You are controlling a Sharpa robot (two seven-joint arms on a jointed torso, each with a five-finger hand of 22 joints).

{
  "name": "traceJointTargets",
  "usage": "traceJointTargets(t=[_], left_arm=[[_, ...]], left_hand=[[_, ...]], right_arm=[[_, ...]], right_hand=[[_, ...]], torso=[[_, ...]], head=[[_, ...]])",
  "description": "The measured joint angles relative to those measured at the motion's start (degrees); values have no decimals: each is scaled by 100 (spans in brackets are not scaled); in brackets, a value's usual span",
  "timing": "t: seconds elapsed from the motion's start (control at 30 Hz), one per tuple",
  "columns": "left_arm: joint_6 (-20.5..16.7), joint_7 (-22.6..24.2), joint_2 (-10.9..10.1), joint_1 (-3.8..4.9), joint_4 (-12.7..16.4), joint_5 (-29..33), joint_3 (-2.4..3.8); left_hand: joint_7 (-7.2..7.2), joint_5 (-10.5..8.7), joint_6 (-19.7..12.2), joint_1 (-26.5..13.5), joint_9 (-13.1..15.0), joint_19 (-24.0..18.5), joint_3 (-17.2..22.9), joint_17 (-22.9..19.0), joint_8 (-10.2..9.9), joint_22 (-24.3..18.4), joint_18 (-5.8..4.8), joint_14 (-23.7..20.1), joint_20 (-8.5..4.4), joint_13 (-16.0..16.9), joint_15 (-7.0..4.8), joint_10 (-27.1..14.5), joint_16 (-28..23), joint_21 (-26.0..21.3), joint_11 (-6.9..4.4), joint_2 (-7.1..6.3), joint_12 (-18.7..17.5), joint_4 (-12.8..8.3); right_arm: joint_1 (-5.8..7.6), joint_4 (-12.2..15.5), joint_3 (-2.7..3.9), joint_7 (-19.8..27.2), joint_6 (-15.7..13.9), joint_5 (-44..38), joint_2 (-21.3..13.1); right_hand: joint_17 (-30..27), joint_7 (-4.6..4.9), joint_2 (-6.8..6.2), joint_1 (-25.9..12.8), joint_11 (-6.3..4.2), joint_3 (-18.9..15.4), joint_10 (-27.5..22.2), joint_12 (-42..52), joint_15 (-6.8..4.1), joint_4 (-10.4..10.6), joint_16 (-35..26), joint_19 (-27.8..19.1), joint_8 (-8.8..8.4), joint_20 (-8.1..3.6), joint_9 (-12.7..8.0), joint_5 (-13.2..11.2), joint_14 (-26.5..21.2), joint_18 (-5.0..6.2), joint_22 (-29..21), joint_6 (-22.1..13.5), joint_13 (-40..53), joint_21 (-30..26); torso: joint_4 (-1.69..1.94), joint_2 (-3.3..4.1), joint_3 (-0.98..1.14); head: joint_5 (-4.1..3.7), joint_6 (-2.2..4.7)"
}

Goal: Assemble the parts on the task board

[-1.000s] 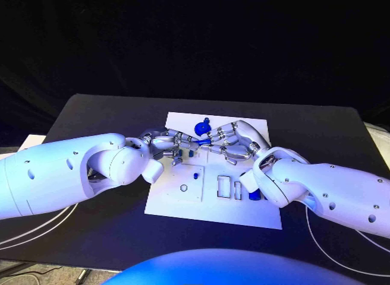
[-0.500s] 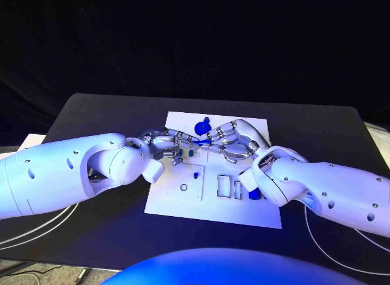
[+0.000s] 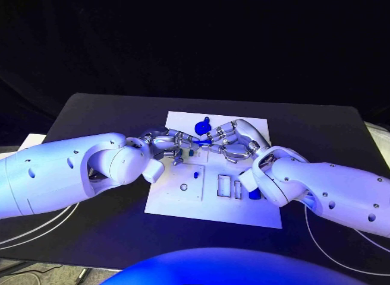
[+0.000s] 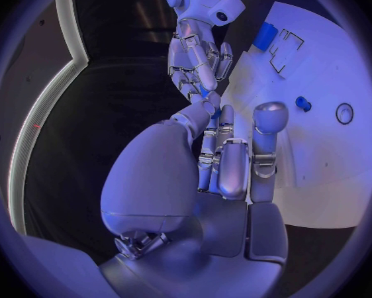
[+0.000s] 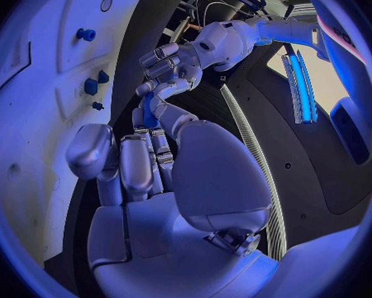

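Observation:
The white task board lies mid-table. Above its upper half my left hand and right hand meet fingertip to fingertip, and a small blue part is pinched between them. In the left wrist view the blue part sits where my left hand's fingers touch the right hand. From the right wrist the same part shows between the right hand's fingers and the left hand. Another blue part lies on the board beyond the hands.
A small blue peg stands in the board near a round hole and rectangular slots. A blue piece lies at the board's right side under my right forearm. White cables run along the table's front left.

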Motion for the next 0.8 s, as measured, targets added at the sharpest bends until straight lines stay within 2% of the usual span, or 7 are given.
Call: traceJointTargets(t=[0.2, 0.3, 0.37, 0.5, 0.57, 0.8], left_arm=[[15, -48, 1, 0, 1, 14, 2], [25, -66, 1, 0, 2, 17, 2], [40, -82, 0, 0, 4, 19, 2], [75, -97, -17, 0, -2, 21, 2], [84, -96, -46, 0, -14, 23, 2], [106, 17, -312, 1, -96, 25, 6]], left_hand=[[-17, 0, 19, -170, 13, -15, -24, -148, -94, -76, 1, -43, 15, -44, 44, -51, -89, -165, -51, -63, 5, 25], [107, 0, -115, -306, 20, -35, -40, -168, -222, -110, 0, -78, 34, -64, 75, -97, -89, -267, -87, -124, 16, 87], [187, 6, -362, -435, -44, -75, -48, -197, -353, -154, 0, -132, 74, -81, 108, -233, -117, -369, -16, -144, 15, 116], [300, 23, -802, -593, -185, -147, -109, -267, -625, -256, 1, -178, 147, -127, 235, -646, -161, -598, 148, -294, -11, 105], [338, 23, -877, -617, -193, -192, -137, -320, -665, -314, 1, -211, 180, -127, 267, -790, -197, -731, 189, -356, -11, 120], [339, 78, -876, -664, -193, -382, -264, -633, -666, -558, 9, -373, 239, -118, 365, -1049, -379, -1279, 271, -486, -12, 117]], right_arm=[[-3, 29, 6, 2, -10, 40, -15], [-4, 37, 8, 2, -11, 51, -23], [-4, 39, 12, 2, -13, 55, -32], [0, 49, 19, 2, -13, 44, -52], [3, 52, 19, -1, -10, 22, -68], [86, 49, 17, -98, 9, -177, -183]], right_hand=[[25, 15, 45, -46, 20, 117, 19, -35, 1, -72, 8, 0, -2, 0, 1, -33, 1, 0, 34, 25, 9, 24], [43, 15, 67, -67, 23, 118, 22, -36, 2, -72, 37, 0, -13, 0, 2, -41, 2, 0, 54, 25, 13, 61], [46, 12, 67, -67, 31, 118, 30, -37, 3, -72, 37, 11, -29, -11, 5, -38, 3, 0, 56, 28, 13, 61], [59, -6, 67, -67, 32, 118, 31, -59, 4, -72, 37, 21, -34, -21, 15, -17, 3, 0, 71, 45, 13, 61], [71, -10, 67, -67, 32, 118, 31, -61, 5, -72, 61, 21, -34, -21, 18, -17, 3, 0, 81, 49, 13, 70], [84, -15, 65, -69, 32, 119, 31, -45, -8, -72, 69, 21, -34, -21, 31, 12, -10, 0, 95, 55, 8, 88]], torso=[[1, 2, 0], [1, 2, -1], [2, 2, -2], [2, 1, -3], [2, 1, -3], [1, -4, -6]], head=[[-1, -6], [-1, -13], [-1, -21], [4, -32], [7, -34], [12, -55]])
